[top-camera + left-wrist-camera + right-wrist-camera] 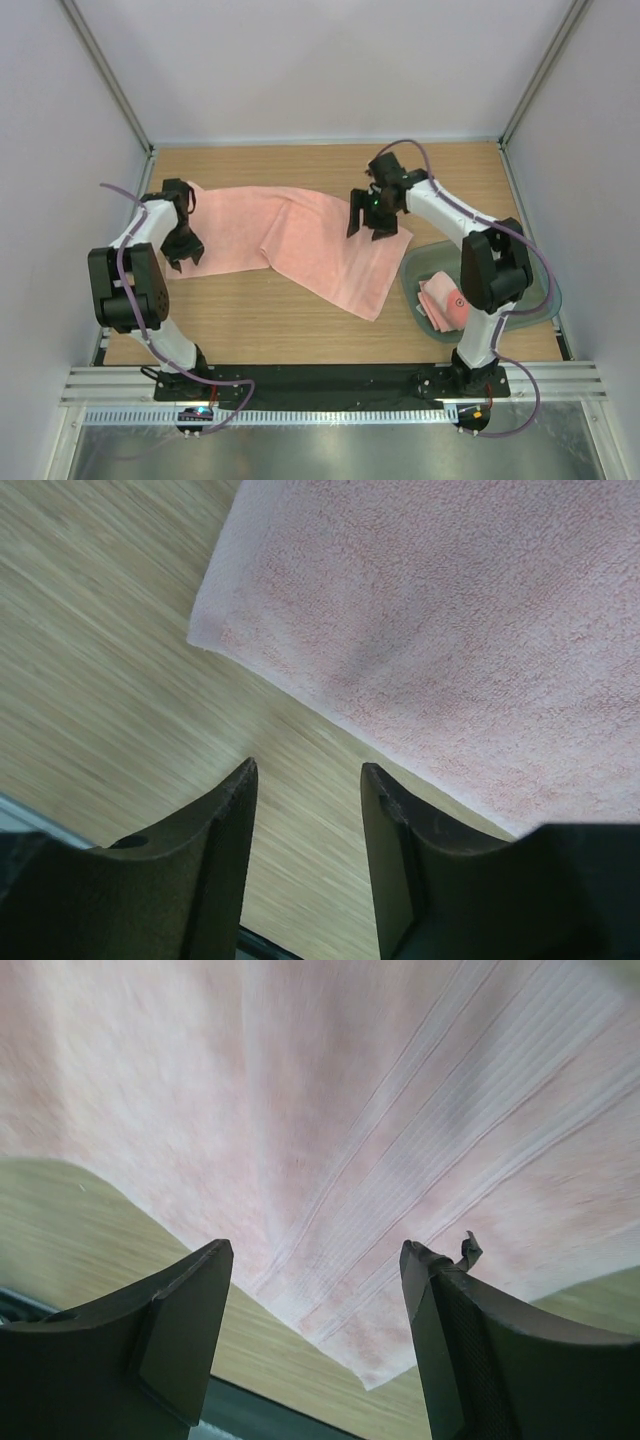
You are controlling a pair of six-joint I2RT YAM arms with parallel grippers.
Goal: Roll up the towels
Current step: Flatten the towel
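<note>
One salmon-pink towel [300,235] lies spread flat across the middle of the wooden table. My left gripper [184,255] hovers at its left end. In the left wrist view the left gripper [305,772] is open with only bare wood between its fingers, and a corner of the towel [440,630] lies just beyond the tips. My right gripper [369,230] hangs over the towel's right part. It is open [316,1252] above the striped border of the towel [380,1160] and holds nothing. A second towel [443,298] sits folded in the tub.
The translucent grey-green tub [530,300] stands at the right, close to the right arm's base. Grey walls enclose the table on three sides. Bare wood [250,320] shows between the spread towel and the black strip at the near edge.
</note>
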